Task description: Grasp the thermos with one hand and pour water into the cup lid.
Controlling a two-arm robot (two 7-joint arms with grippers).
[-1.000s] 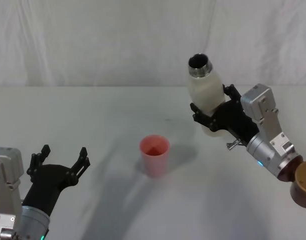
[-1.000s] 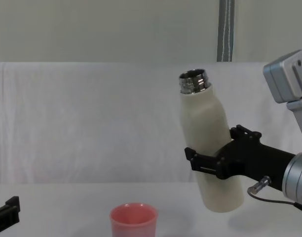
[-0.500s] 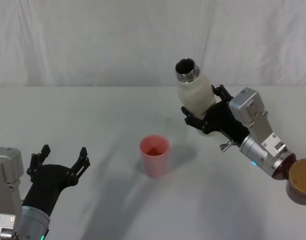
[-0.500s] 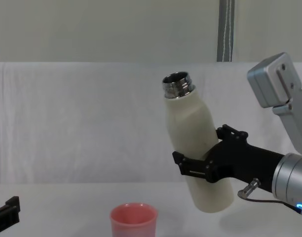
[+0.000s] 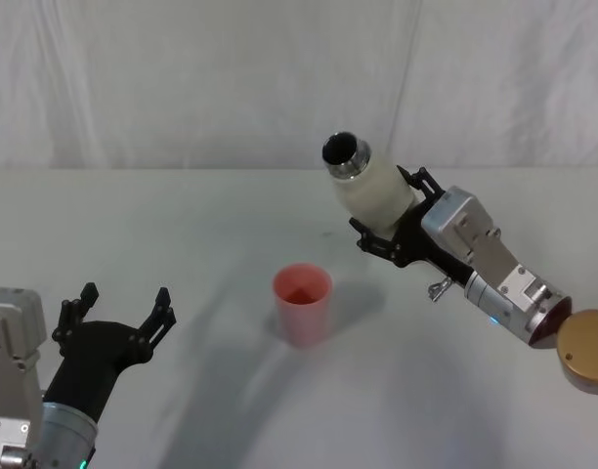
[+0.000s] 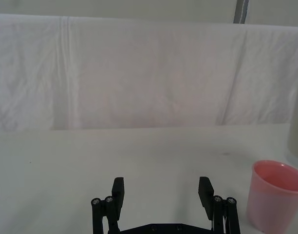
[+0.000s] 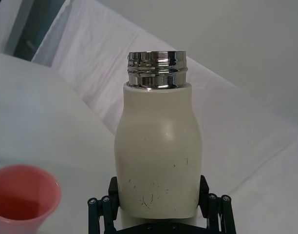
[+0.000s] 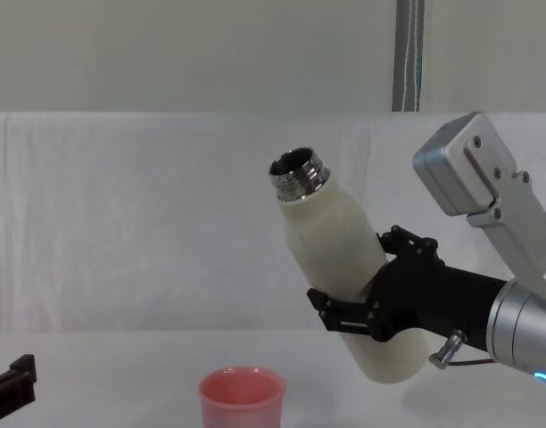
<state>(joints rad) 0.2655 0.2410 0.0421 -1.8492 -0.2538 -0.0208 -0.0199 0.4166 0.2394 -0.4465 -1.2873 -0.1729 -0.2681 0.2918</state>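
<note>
The cream-white thermos [image 5: 372,188] [image 8: 335,259] [image 7: 158,151] hangs in the air, tilted with its open steel neck toward the left. My right gripper [image 5: 395,227] [image 8: 367,308] [image 7: 156,209] is shut around its lower body. The pink cup lid stands upright on the table, below and left of the thermos mouth. My left gripper [image 5: 118,318] [image 6: 161,192] rests open near the front left of the table, apart from the cup.
A white cloth hangs as a backdrop. A brown round cap on my right arm's far end [image 5: 584,350] sits at the right edge. Bare table surface lies all around the cup.
My right gripper has carried the thermos leftward toward the cup and tilted it further, its neck leaning more to the left. The left arm and the cup have not moved.
</note>
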